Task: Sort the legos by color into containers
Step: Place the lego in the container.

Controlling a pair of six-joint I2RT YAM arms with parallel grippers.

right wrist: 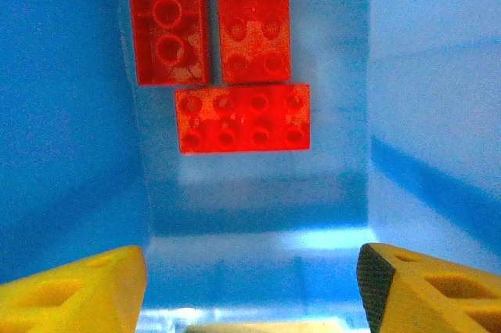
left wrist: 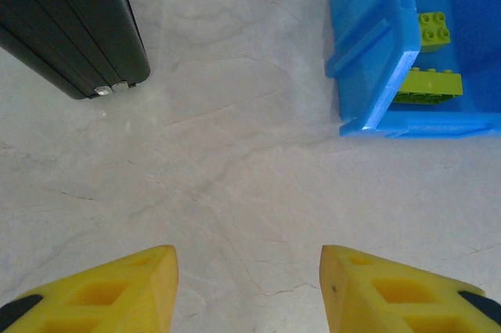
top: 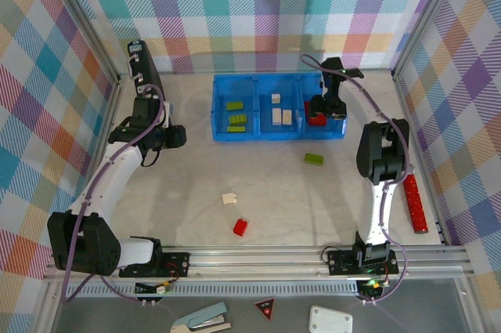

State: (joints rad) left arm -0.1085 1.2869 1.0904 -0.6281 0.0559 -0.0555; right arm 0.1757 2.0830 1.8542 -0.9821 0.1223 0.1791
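right fingers spread wide, empty, yellow wedges over three glossy studded red legos lying flat in the smooth blue tray; my left fingers gape above the marbled desk.

The left arm is bent at the elbow, and the left hand is held raised, its fingers spread with nothing gripped. The right arm is reached forward, the right hand pointed downward, its fingers likewise parted and empty.
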